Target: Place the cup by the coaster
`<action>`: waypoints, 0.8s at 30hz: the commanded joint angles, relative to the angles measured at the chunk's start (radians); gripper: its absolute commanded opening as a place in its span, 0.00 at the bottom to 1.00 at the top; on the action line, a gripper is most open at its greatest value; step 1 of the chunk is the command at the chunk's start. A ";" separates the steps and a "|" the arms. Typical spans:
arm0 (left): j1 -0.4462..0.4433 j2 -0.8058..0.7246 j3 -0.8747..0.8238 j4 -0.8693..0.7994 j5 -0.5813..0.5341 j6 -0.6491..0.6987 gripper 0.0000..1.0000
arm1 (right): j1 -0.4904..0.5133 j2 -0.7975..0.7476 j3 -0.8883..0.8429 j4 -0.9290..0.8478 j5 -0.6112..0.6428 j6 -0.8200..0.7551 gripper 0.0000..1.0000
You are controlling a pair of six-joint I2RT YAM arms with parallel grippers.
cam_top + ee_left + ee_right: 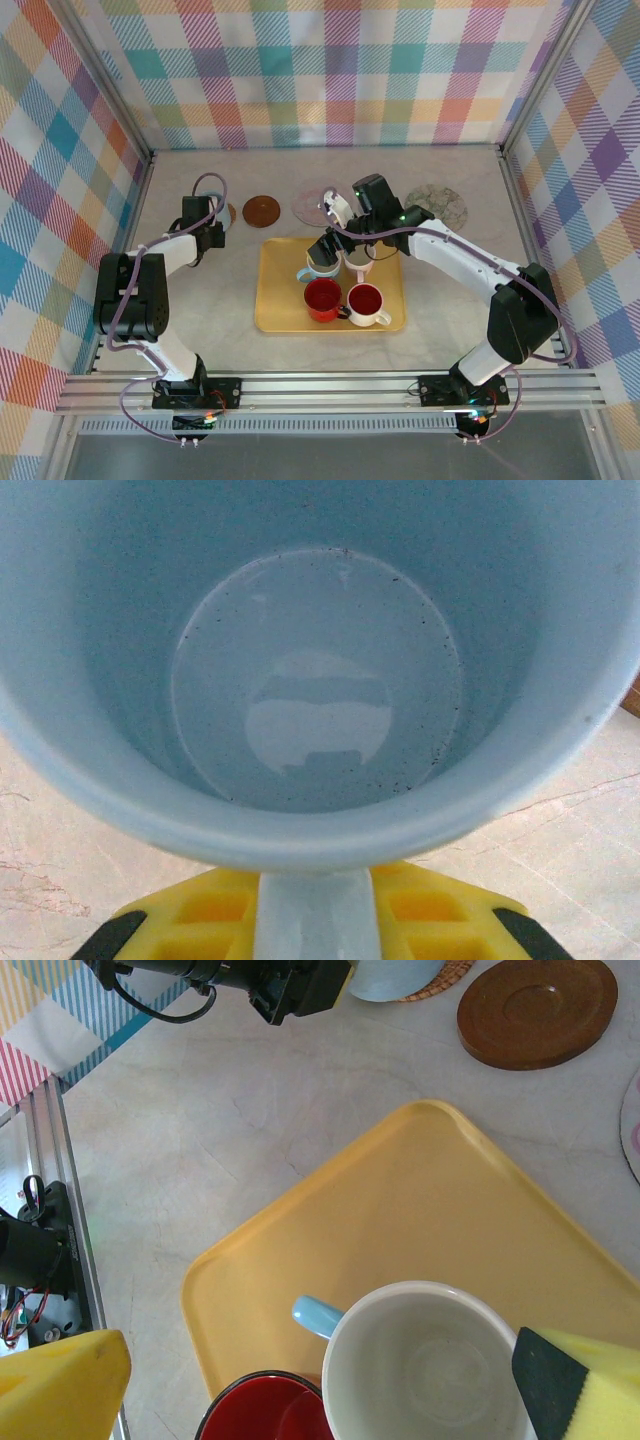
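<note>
Left wrist view: the pale blue cup sits clamped by its handle in the left hand, at the woven coaster's edge, left of centre on the counter. The right hand, spread wide, straddles a white cup on the yellow tray.
</note>
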 commanded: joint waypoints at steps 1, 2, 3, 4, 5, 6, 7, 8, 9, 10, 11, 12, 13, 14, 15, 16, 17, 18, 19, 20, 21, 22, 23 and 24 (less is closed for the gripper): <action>0.013 -0.016 0.045 0.139 -0.012 0.007 0.00 | -0.006 0.009 0.033 -0.008 -0.018 -0.019 0.99; 0.012 -0.015 0.046 0.142 -0.016 0.007 0.00 | -0.006 0.009 0.033 -0.008 -0.018 -0.018 0.99; 0.013 -0.015 0.046 0.145 -0.017 0.007 0.00 | -0.006 0.010 0.033 -0.008 -0.018 -0.018 0.99; 0.013 -0.016 0.048 0.149 -0.018 0.008 0.00 | -0.006 0.011 0.033 -0.008 -0.018 -0.019 0.99; 0.014 -0.014 0.048 0.151 -0.019 0.008 0.00 | -0.007 0.011 0.033 -0.008 -0.017 -0.021 0.99; 0.013 -0.014 0.050 0.153 -0.019 0.010 0.00 | -0.006 0.012 0.034 -0.008 -0.017 -0.020 0.99; 0.013 -0.012 0.053 0.153 -0.018 0.012 0.00 | -0.007 0.012 0.034 -0.008 -0.018 -0.021 0.99; 0.013 -0.010 0.057 0.153 -0.017 0.013 0.00 | -0.006 0.012 0.034 -0.008 -0.018 -0.020 0.99; 0.013 -0.007 0.060 0.153 -0.014 0.014 0.00 | -0.006 0.014 0.034 -0.008 -0.018 -0.020 0.99; 0.013 -0.004 0.063 0.152 -0.012 0.015 0.00 | -0.006 0.014 0.034 -0.007 -0.018 -0.020 0.99; 0.013 0.000 0.066 0.152 -0.012 0.018 0.00 | -0.006 0.014 0.034 -0.008 -0.018 -0.020 0.99; 0.013 0.005 0.070 0.152 -0.013 0.020 0.00 | -0.007 0.014 0.035 -0.009 -0.017 -0.020 0.99; 0.013 0.008 0.073 0.151 -0.013 0.021 0.00 | -0.006 0.012 0.036 -0.009 -0.018 -0.021 0.99; 0.013 0.012 0.074 0.151 -0.013 0.022 0.00 | -0.006 0.012 0.035 -0.009 -0.016 -0.021 0.99; 0.013 0.014 0.076 0.153 -0.013 0.023 0.00 | -0.006 0.010 0.035 -0.011 -0.015 -0.021 0.99; 0.013 0.017 0.077 0.155 -0.013 0.024 0.00 | -0.007 0.011 0.035 -0.011 -0.013 -0.021 0.99; 0.013 0.019 0.079 0.155 -0.014 0.023 0.00 | -0.007 0.011 0.034 -0.010 -0.013 -0.021 0.99; 0.013 0.020 0.081 0.155 -0.013 0.023 0.00 | -0.006 0.012 0.032 -0.011 -0.013 -0.021 0.99; 0.013 0.022 0.082 0.155 -0.012 0.024 0.00 | -0.007 0.013 0.031 -0.011 -0.015 -0.021 0.99; 0.013 0.026 0.084 0.155 -0.014 0.023 0.00 | -0.007 0.015 0.031 -0.011 -0.016 -0.021 0.99; 0.013 0.029 0.085 0.154 -0.015 0.024 0.00 | -0.006 0.016 0.030 -0.011 -0.019 -0.020 0.99; 0.012 0.032 0.087 0.153 -0.015 0.023 0.00 | -0.006 0.016 0.030 -0.008 -0.020 -0.018 0.99; 0.013 0.036 0.088 0.156 -0.017 0.026 0.00 | -0.007 0.017 0.029 -0.008 -0.020 -0.018 0.99; 0.014 0.038 0.091 0.153 -0.017 0.026 0.00 | -0.006 0.017 0.028 -0.008 -0.019 -0.018 0.99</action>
